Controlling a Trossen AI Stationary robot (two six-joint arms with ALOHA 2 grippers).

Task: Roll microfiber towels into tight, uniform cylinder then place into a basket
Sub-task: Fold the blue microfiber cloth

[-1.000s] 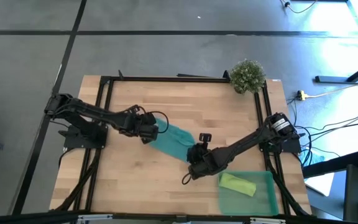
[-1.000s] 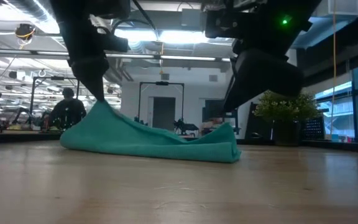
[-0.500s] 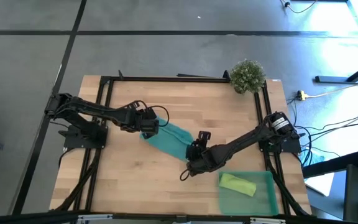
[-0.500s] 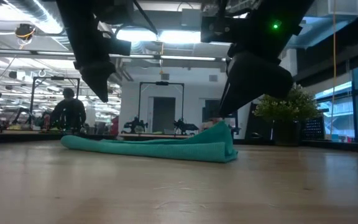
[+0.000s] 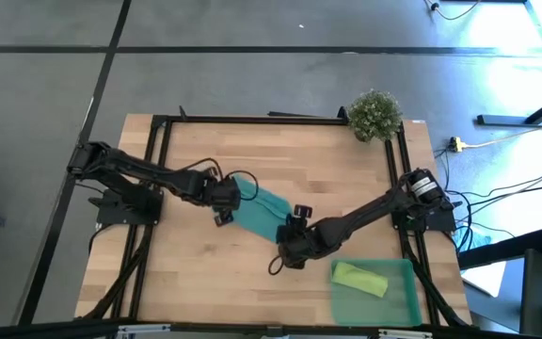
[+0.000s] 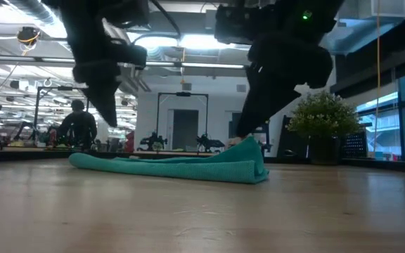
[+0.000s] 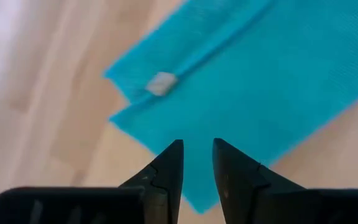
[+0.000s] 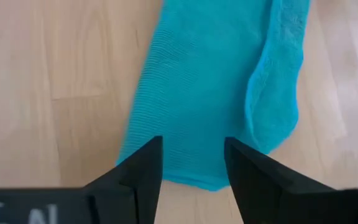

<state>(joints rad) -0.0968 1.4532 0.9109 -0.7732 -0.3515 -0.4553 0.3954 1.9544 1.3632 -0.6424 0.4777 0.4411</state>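
Towels: two. Teal towel flat on wooden table, mid-table, folded into a long strip running diagonally between both grippers; also seen in low view as a low folded band with one end slightly raised. Lime green towel rolled up, lying inside basket, near table's front right corner. Baskets: one, translucent green, shallow, low walls.

Arms: two. Left gripper over the teal towel's left end; own wrist view shows two dark fingers with a narrow gap, nothing between them, hanging above the cloth edge near a small white tag. Released, not touching fabric as far as visible. Right gripper at the towel's opposite end, near table's front; wrist view shows fingers parted wider, empty, poised over the end of the strip. No grasp on anything.

Low view: both grippers off the cloth, left gripper above the flat end, right gripper close above the raised end; contact there hard to tell.

Plants: one, small bushy potted plant at table's far right corner, well apart from towels. Persons: one, seated in background room, back turned.
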